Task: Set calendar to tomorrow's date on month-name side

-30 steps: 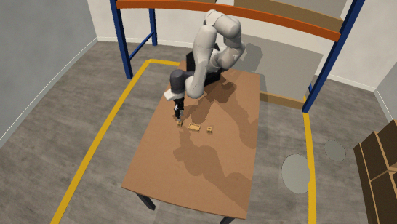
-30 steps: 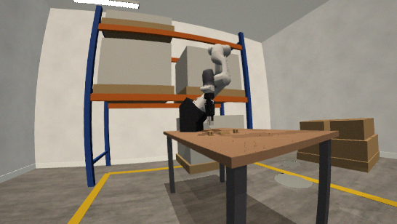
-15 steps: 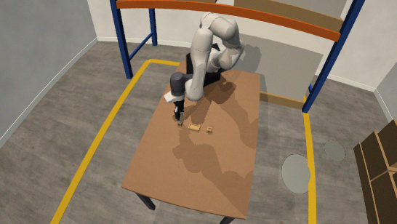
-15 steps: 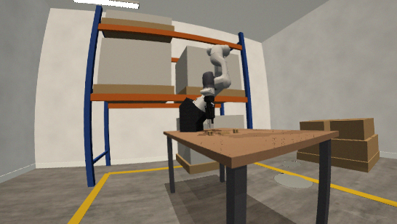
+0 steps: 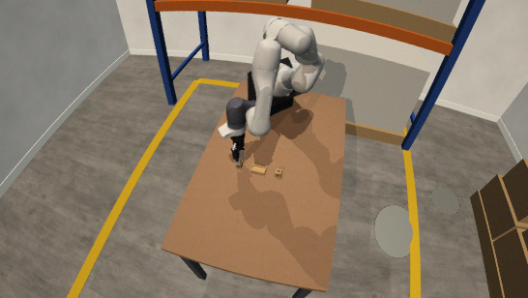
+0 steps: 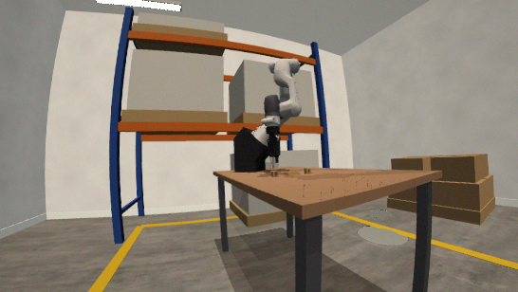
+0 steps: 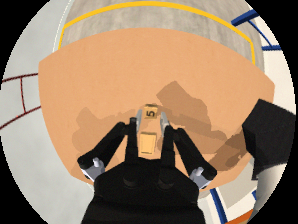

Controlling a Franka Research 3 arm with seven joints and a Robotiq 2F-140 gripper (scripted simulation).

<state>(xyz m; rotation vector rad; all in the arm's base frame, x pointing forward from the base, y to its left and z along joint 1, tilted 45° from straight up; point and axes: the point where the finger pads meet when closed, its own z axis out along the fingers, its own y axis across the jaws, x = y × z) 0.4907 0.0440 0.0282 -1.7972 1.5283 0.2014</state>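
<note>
Top view: high, facing obliquely down at the counter (image 5: pixel 261 218) (image 6: pixel 360 185) (image 7: pixel 100 90) (shared by all views). Exterior: farther back, near counter height. Wrist: close, facing down past the gripper (image 5: pixel 238 163) (image 6: pixel 273 167) (image 7: pixel 151 122).

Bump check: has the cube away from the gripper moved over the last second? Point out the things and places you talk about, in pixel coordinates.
No. Cube (image 5: pixel 278 172) (image 6: pixel 307 171) sits at the same spot relative to the table's (image 5: pixel 203 213) (image 6: pixel 266 182) (image 7: pixel 100 75) edges.
</note>
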